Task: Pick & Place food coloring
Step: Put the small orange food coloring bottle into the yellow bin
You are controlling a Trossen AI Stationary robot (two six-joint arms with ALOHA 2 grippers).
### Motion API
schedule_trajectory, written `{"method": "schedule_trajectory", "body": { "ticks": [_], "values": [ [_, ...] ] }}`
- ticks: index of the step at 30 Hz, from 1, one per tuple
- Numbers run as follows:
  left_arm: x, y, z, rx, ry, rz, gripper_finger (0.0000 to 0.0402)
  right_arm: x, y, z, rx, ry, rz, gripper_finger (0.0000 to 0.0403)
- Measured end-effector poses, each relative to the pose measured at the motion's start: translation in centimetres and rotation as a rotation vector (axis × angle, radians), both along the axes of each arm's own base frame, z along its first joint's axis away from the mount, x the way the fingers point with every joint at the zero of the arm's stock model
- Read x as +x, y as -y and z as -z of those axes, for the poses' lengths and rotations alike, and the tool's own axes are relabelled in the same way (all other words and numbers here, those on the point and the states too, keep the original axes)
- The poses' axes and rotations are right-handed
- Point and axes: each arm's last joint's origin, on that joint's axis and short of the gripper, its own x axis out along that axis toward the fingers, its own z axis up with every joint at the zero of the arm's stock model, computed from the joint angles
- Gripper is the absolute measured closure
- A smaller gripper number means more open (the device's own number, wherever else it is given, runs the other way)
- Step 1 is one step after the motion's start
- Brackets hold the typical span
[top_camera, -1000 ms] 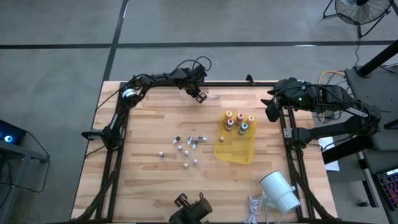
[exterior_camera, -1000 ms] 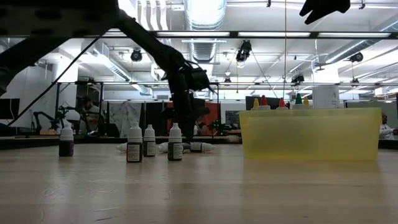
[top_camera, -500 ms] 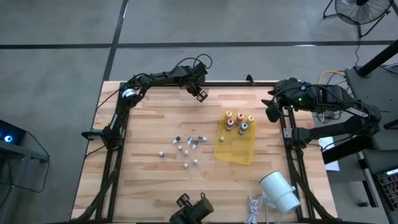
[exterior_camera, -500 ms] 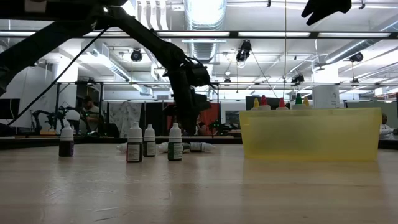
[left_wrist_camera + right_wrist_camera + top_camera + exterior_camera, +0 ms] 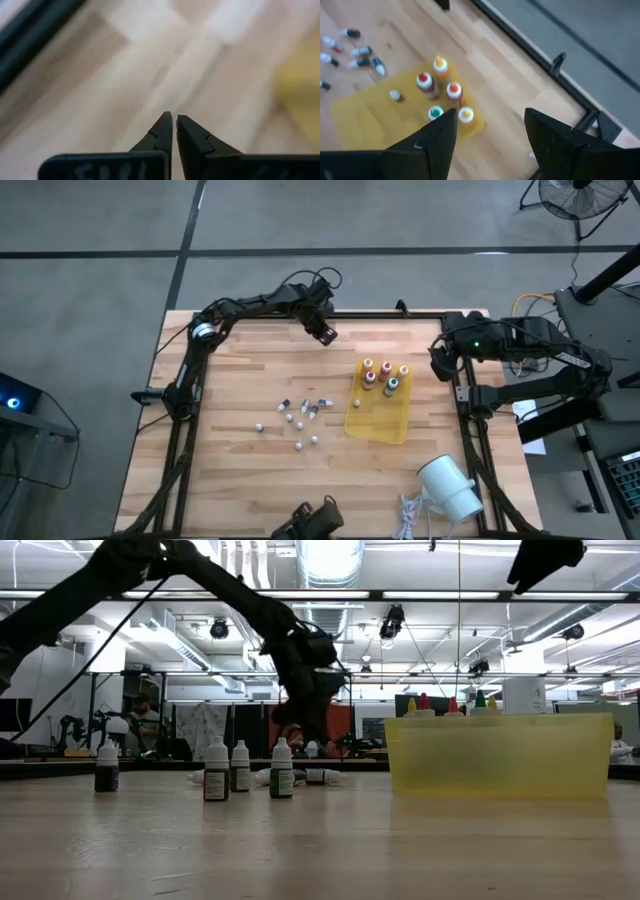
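On the pale wooden bench (image 5: 240, 470), the flat yellow rectangular tray (image 5: 385, 423) carries five small food coloring bottles with coloured tops (image 5: 385, 376) clustered at its far end, while the tiny whitish vials (image 5: 298, 420) lie scattered just beside the tray. The left gripper (image 5: 326, 335) hangs beyond the tray near the bench's far edge, fingers together and empty. The right gripper (image 5: 487, 132) waits above the bench to the right of the tray, fingers apart, empty.

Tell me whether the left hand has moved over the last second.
Yes. In the high view the left hand has shifted slightly right, toward the yellow tray, along the table's far edge.
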Motion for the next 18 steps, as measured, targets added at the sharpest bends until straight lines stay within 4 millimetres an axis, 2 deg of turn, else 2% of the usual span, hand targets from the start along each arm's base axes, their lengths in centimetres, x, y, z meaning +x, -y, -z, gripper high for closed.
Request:
{"method": "schedule_trajectory", "body": {
  "ticks": [4, 9, 14, 18],
  "values": [
    [0.1, 1.3, -2.2, 0.035, 0.050, 0.040, 0.0401, -0.3, -0.1, 0.3, 0.047, -0.029, 0.000, 0.0181],
    [0.2, 3.0, -6.3, 0.117, 0.178, 0.077, 0.0401, 0.0, -0.2, 0.5, 0.081, -0.054, -0.005, 0.0181],
    [-0.3, 5.5, -10.5, 0.209, 0.322, 0.127, 0.0401, 2.1, 0.0, 0.9, 0.090, -0.147, -0.096, 0.0181],
    [-1.5, 7.5, -12.2, 0.265, 0.401, 0.145, 0.0401, 3.4, 0.3, 0.3, 0.050, -0.211, -0.179, 0.0181]
  ]
}}
